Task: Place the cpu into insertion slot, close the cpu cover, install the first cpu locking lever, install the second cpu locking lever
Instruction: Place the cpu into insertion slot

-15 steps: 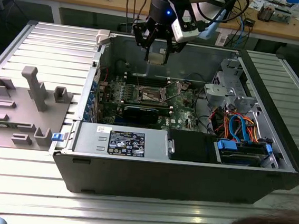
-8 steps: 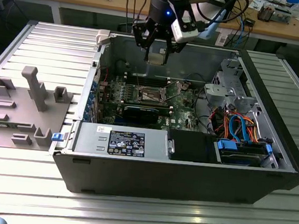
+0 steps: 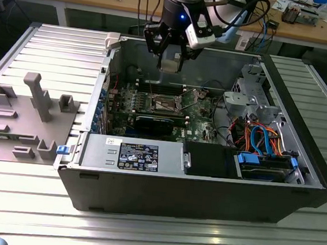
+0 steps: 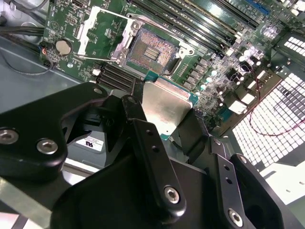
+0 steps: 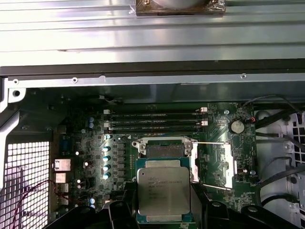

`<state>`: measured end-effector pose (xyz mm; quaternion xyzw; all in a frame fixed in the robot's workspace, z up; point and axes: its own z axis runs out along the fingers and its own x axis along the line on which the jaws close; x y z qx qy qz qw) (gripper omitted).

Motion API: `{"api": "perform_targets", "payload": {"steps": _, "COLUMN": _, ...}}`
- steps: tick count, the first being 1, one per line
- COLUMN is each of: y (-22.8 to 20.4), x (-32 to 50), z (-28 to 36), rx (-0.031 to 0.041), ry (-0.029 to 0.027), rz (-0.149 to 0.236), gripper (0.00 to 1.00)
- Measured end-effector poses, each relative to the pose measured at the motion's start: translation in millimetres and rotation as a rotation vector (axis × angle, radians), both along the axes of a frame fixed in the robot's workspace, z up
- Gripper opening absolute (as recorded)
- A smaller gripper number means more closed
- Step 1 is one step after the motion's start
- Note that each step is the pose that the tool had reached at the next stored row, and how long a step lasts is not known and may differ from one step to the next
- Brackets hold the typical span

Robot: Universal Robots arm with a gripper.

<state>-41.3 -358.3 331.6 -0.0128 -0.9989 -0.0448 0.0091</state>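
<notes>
My gripper hangs above the open computer case, shut on the cpu. In both wrist views the cpu is a flat silver square held by its edges between the black fingers. The insertion slot lies below it on the green board, uncovered, with its dark contact field showing. The cpu cover is flipped open beside the slot. Two thin locking levers stand released along the cover.
Long memory slots run beside the socket. A black graphics card, a power supply and a drive bay with blue and orange cables sit inside the case. Grey fixtures stand at the exterior view's left.
</notes>
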Motion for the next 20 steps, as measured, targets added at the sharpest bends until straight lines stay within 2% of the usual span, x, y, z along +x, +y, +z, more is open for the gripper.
{"api": "perform_targets", "payload": {"steps": 8, "y": 0.0, "x": -0.6, "z": -6.5, "rx": -0.0023, "ry": 0.0, "rz": 0.0, "gripper": 0.54}}
{"api": "perform_targets", "payload": {"steps": 10, "y": 0.0, "x": -0.6, "z": -8.5, "rx": -0.0106, "ry": 0.0, "rz": 0.008, "gripper": 0.54}}
{"api": "perform_targets", "payload": {"steps": 11, "y": 0.0, "x": -0.5, "z": -9.0, "rx": -0.0209, "ry": -0.0001, "rz": 0.018, "gripper": 0.54}}
{"api": "perform_targets", "payload": {"steps": 13, "y": 0.1, "x": -0.1, "z": -9.8, "rx": -0.0271, "ry": -0.0002, "rz": 0.032, "gripper": 0.54}}
{"api": "perform_targets", "payload": {"steps": 14, "y": 1.4, "x": 3.9, "z": -13.6, "rx": -0.0277, "ry": -0.0005, "rz": 0.068, "gripper": 0.54}}
{"api": "perform_targets", "payload": {"steps": 20, "y": 3.5, "x": 7.9, "z": -18.0, "rx": -0.0277, "ry": 0.0, "rz": 0.068, "gripper": 0.54}}
